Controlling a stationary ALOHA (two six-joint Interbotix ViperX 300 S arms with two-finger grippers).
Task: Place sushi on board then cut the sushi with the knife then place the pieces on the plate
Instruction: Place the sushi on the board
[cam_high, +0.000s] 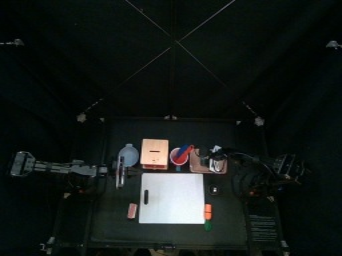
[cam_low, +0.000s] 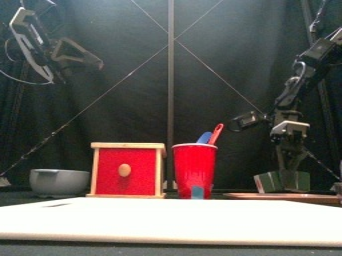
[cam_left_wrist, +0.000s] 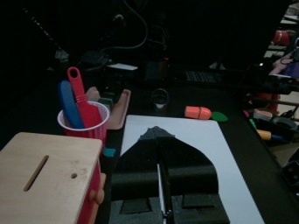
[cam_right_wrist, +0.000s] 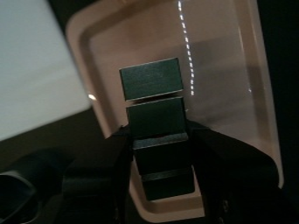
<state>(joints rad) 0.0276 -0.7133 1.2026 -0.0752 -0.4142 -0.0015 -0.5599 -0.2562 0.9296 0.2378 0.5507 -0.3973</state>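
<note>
The sushi roll (cam_right_wrist: 152, 83) is clamped in the right gripper (cam_right_wrist: 158, 131) at the pink tray (cam_right_wrist: 233, 87); its blocks could be split apart by uneven squeezing.

- This is a robot lab, not a home or a kitchen.
- Black curtains (cam_low: 120, 60) hang all around a small black table (cam_high: 107, 226).
- Two black robot arms reach over it: the left arm (cam_high: 54, 168) and the right arm (cam_high: 274, 168).
- The table holds toys: a red cup (cam_low: 195, 168) with toy knives (cam_left_wrist: 70, 101), a wooden box (cam_low: 127, 170) and a white cutting board (cam_high: 174, 195).
</note>
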